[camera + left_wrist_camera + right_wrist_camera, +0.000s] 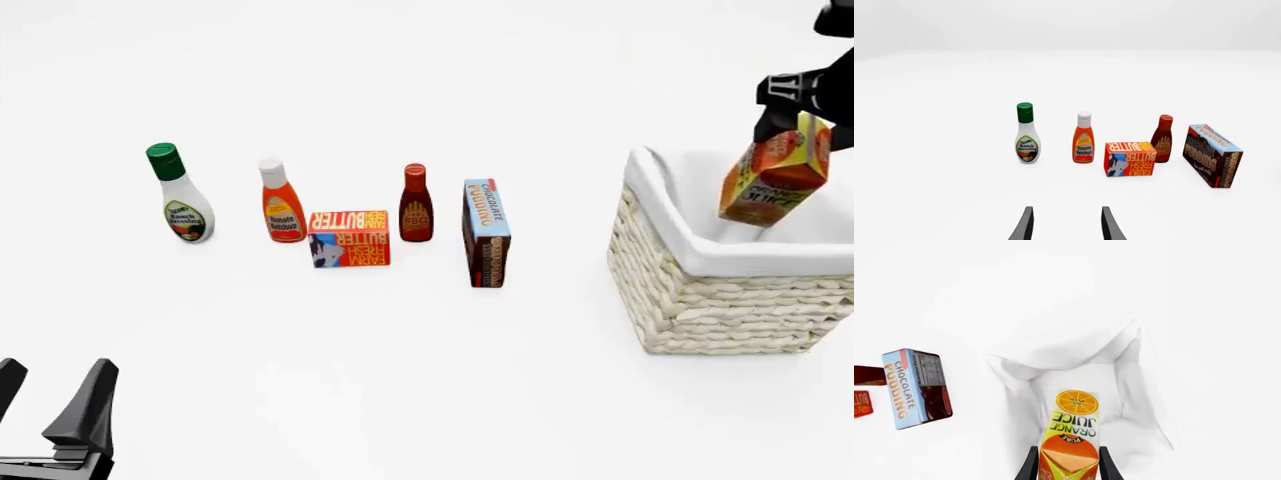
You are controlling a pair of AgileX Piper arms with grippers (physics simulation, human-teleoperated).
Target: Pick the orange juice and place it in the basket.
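The orange juice (774,180) is a small orange and yellow carton hanging tilted above the basket's opening, its lower end below the rim line. My right gripper (798,118) is shut on its gable top. In the right wrist view the orange juice (1071,440) sits between the fingers with the basket's white cloth lining (1074,355) beneath it. The basket (727,300) is a large cream woven one at the right. My left gripper (51,395) stands open at the near left corner; in its own view the left gripper (1065,225) holds nothing.
A row of groceries stands left of the basket: ranch dressing bottle (176,195), ketchup bottle (280,203), butter box (350,238), BBQ sauce bottle (416,204) and chocolate pudding box (486,232).
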